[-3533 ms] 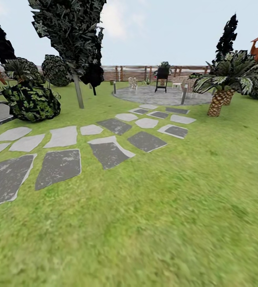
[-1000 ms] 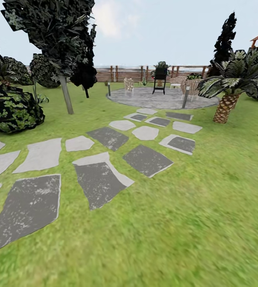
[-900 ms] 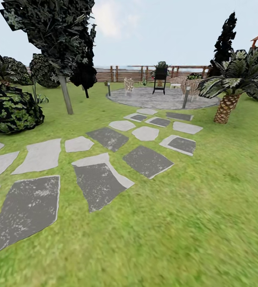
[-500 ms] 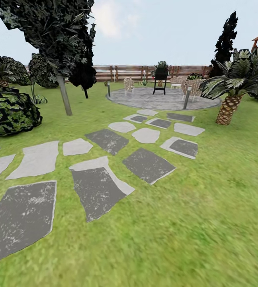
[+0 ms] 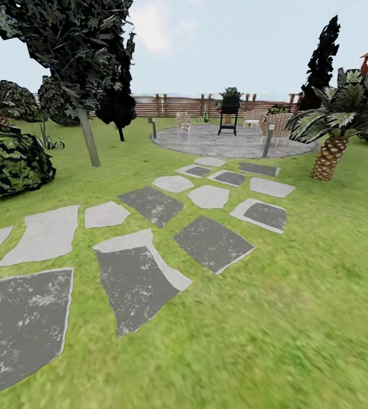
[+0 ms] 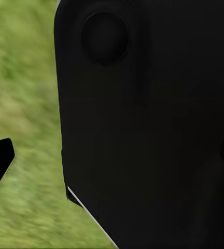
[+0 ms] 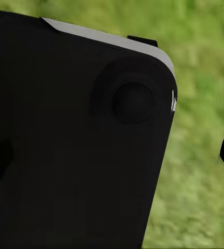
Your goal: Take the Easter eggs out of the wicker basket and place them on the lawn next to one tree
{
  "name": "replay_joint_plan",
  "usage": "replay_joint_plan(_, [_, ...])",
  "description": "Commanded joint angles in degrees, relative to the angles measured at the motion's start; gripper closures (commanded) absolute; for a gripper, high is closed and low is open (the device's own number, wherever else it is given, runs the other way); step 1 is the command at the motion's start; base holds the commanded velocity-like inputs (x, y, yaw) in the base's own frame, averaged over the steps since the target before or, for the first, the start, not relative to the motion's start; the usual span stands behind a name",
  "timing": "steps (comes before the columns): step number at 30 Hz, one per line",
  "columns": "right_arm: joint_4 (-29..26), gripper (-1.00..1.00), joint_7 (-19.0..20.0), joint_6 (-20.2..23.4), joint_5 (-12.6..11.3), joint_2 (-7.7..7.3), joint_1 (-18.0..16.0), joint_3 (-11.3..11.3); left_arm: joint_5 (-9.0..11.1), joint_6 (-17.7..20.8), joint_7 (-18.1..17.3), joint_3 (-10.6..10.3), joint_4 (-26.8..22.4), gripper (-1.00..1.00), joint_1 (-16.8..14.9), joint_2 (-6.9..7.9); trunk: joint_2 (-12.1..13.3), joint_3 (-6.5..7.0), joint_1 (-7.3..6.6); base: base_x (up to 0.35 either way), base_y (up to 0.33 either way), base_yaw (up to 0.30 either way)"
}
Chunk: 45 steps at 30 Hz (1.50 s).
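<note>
Facing out over the lawn [image 5: 297, 318], with a path of grey stepping stones [image 5: 212, 243] leading toward the round paved patio [image 5: 229, 142] and the slatted fence [image 5: 172, 105] behind it. Searching, by the look of it, for the wicker basket and the eggs; being unable to say from here where they are lying.

Noting the tree [image 5: 87, 139] with the straight pale trunk standing on the grass to the left of the path, just beyond a dark green bush [image 5: 8, 165]. Judging it a good drop spot, with open grass all around its foot. Not confusing it with the black-leaved tree [image 5: 120, 113] on the thin dark trunk behind it, nor with the scaly palm [image 5: 327, 159] on the right.

Seeing a dark housing [image 6: 143, 129] in front of blurred grass in the left wrist view, and another dark housing [image 7: 75, 140] likewise in the right wrist view. Being unable to tell whether the left claw or the right claw is apart or together.

Doing this step well: sweeping the view slowly across the grass, looking low for a small brown shape, and passing over the wicker chairs [image 5: 183, 120] on the patio.
</note>
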Motion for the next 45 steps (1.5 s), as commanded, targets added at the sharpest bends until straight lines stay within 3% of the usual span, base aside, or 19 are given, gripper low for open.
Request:
replay_joint_plan(1, [0.05,-1.00,-0.01,-0.16,0.19,0.00,-0.03,0.15,0.07,-0.08,0.02,0.03,0.00,-1.00,-0.02,-0.01,-0.02,-0.05,0.03,0.339,0.000,-0.105])
replay_joint_plan(45, [0.13,-1.00,-0.01,0.00,-0.15,0.00,-0.03,0.15,0.07,-0.08,0.02,0.03,0.00,-1.00,-0.02,-0.01,-0.02,-0.05,0.03,0.339,0.000,-0.024])
